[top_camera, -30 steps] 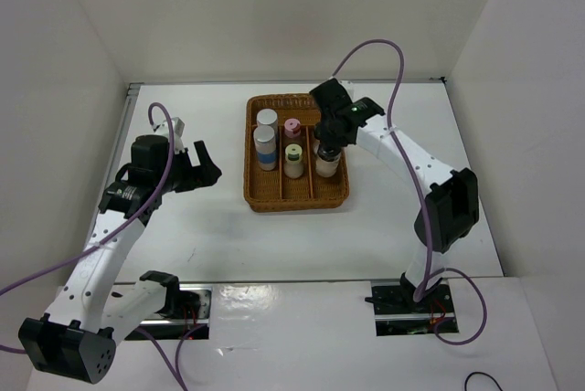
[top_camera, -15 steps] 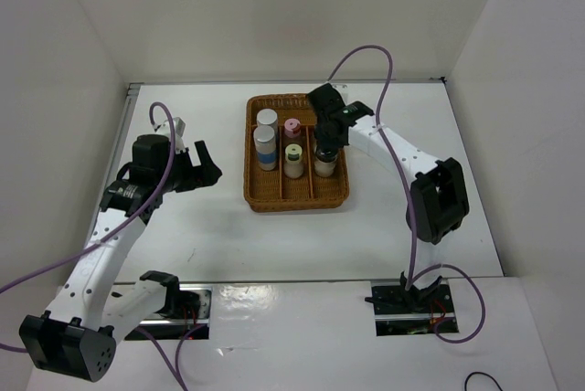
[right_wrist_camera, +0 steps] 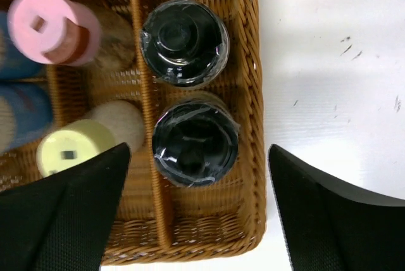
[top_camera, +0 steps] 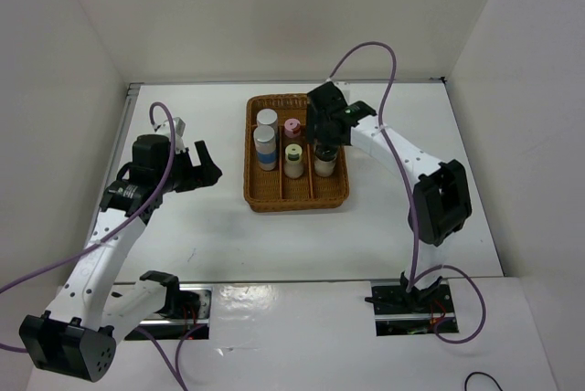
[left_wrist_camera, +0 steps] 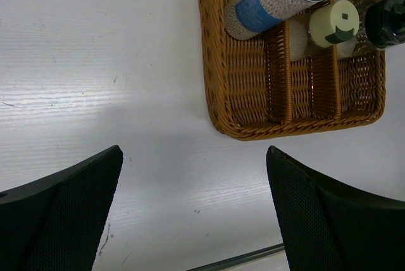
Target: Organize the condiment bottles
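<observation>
All the condiment bottles stand in the brown wicker tray (top_camera: 252, 172). Two white shakers with silver caps (top_camera: 266, 120) (top_camera: 264, 139) fill its left lane; one shows a blue band (left_wrist_camera: 254, 9). The middle lane holds the pink-capped one (top_camera: 292, 126) (right_wrist_camera: 44, 21) and the yellow-green-capped one (top_camera: 293, 152) (right_wrist_camera: 68, 148) (left_wrist_camera: 334, 23). Two black-topped bottles (right_wrist_camera: 183, 42) (right_wrist_camera: 195, 144) stand in the right lane. My right gripper (top_camera: 326, 138) (right_wrist_camera: 197, 151) hovers open over the nearer black-topped bottle, touching nothing. My left gripper (top_camera: 210, 163) (left_wrist_camera: 193, 154) is open over bare table, left of the tray.
White enclosure walls close in the table on the left, back and right. Wicker dividers (right_wrist_camera: 144, 113) split the tray into three lanes. A purple cable (top_camera: 375, 53) arcs above the right arm. The table's near edge (left_wrist_camera: 240, 259) lies well clear of the left gripper.
My right gripper has opened and let go of the nearer black-topped bottle, which now stands in the tray's right lane. The left arm has not moved.
</observation>
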`<state>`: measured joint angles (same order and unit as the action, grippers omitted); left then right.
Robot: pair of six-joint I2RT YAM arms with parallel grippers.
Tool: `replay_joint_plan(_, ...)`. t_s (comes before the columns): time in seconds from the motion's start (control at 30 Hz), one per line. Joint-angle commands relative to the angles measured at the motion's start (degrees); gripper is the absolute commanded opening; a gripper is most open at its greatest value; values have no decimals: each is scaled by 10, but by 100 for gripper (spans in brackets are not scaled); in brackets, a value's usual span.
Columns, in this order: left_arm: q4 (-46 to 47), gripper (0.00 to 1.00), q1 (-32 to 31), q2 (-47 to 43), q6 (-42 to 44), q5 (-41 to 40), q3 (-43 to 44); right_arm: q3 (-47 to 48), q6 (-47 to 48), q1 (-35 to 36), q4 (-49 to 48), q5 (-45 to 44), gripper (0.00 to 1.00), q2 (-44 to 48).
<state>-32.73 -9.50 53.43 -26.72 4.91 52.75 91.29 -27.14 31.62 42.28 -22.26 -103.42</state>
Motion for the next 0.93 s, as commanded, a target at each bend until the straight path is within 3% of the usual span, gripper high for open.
replay_joint_plan(0.0, 17, 100, 3, -13, 14, 14, -3, 0, -6, -3, -10, -14, 99, 82)
replay_joint_plan(0.17, 17, 100, 3, -18, 14, 14, -3, -55, -12, -3, -31, -20, 99, 209)
replay_joint_plan(0.27, 17, 100, 3, -24, 14, 14, -3, -163, -13, -3, -93, -15, 99, 296)
replay_joint_plan(0.4, 28, 100, 3, -31, 14, 26, -9, -230, -6, -3, -112, -15, 99, 357)
replay_joint_plan(0.9, 39, 100, 3, -57, 19, 26, -14, -317, -6, -3, -112, -25, 99, 398)
